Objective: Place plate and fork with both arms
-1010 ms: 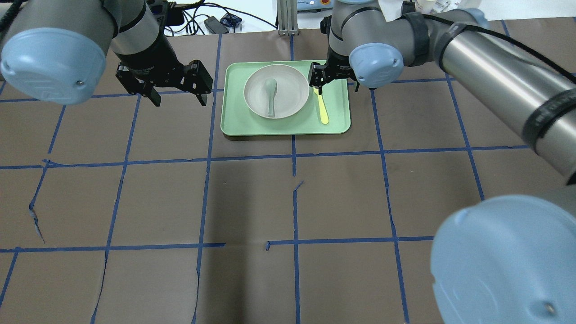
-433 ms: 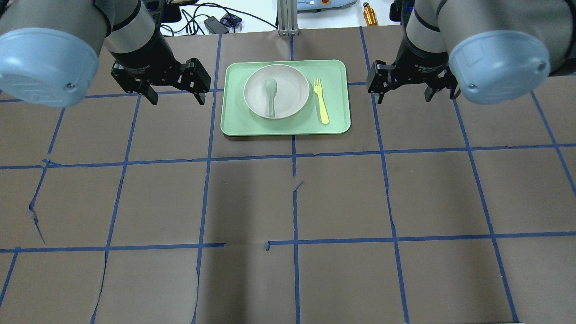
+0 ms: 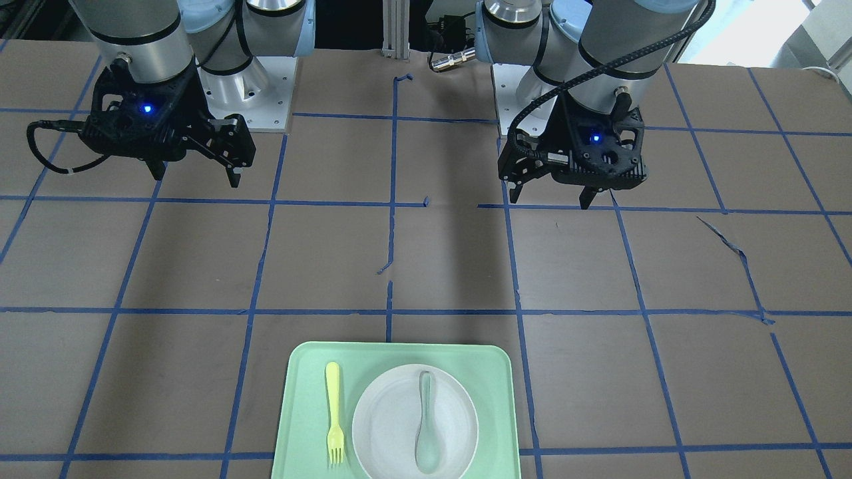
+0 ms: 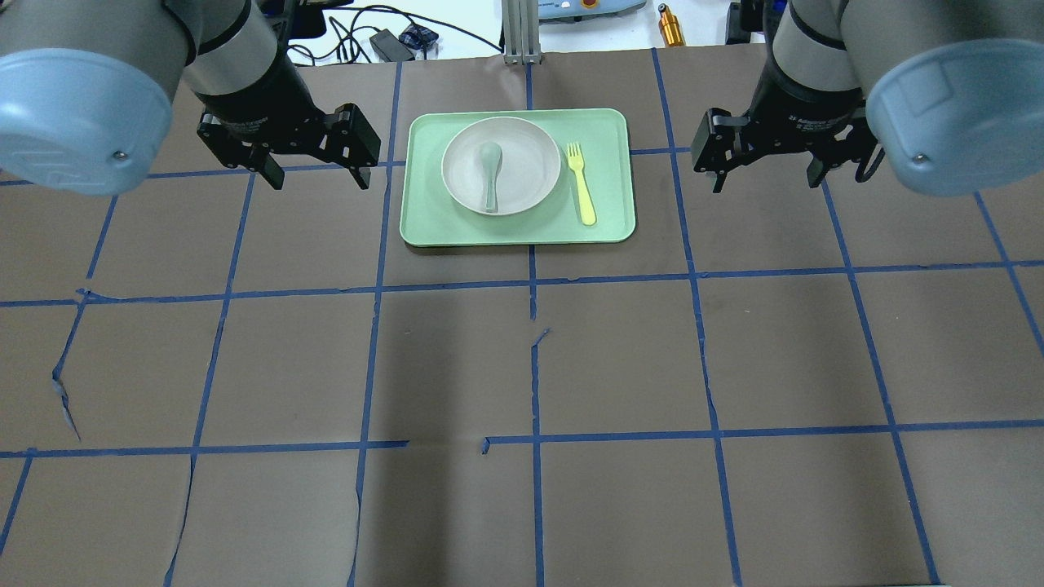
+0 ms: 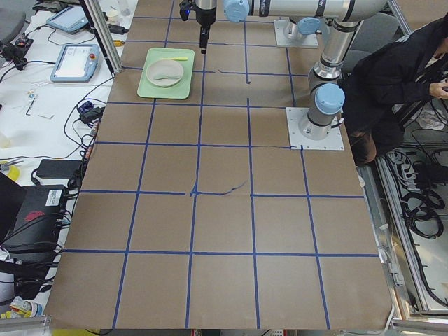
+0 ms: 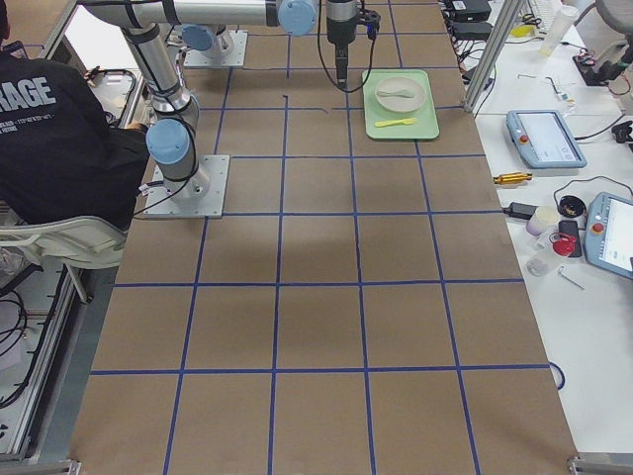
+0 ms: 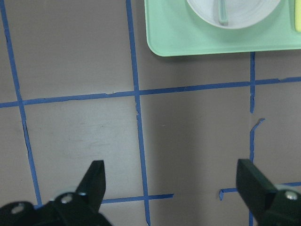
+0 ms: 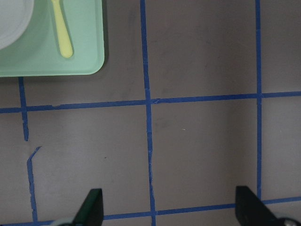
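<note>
Jaws spread wide on both grippers, nothing held. Left gripper (image 4: 316,181) hangs over the table (image 4: 530,367) near the tray's (image 4: 424,228) left edge; right gripper (image 4: 767,183) hangs off its right edge, farther out. Plate (image 4: 528,163) sits on the tray, spoon (image 4: 490,175) lying in it. Fork (image 4: 582,191) lies on the tray just right of the plate, tines pointing away from the robot.

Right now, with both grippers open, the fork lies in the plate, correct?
No. The overhead view shows the fork on the tray beside the plate, not in it. The left gripper and right gripper are open.
</note>
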Available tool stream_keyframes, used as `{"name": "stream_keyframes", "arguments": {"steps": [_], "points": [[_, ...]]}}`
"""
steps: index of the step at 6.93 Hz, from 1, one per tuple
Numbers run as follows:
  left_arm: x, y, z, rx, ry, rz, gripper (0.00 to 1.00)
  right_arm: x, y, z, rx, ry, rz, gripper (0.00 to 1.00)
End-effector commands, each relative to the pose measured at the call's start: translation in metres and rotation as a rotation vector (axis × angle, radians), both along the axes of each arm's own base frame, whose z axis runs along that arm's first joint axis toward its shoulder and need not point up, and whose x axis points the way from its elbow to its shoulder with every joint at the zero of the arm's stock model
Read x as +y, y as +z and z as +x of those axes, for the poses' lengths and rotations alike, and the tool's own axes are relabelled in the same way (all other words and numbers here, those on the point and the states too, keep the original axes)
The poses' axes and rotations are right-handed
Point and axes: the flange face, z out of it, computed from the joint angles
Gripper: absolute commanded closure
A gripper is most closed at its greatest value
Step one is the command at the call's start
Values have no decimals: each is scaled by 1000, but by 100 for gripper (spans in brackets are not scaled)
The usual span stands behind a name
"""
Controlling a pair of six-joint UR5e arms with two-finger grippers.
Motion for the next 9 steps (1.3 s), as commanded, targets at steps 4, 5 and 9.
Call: {"name": "stream_keyframes", "arguments": {"steps": [4,5,9], "points": [[-2,18,0,4,8,-34,0,-13,11,7,-35,8,69,0],[2,18,0,2,5,-32,0,-12,6,10,-35,12,80,0],[4,16,0,3,6,-18,0,-20,7,12,-39,14,48,0]]}}
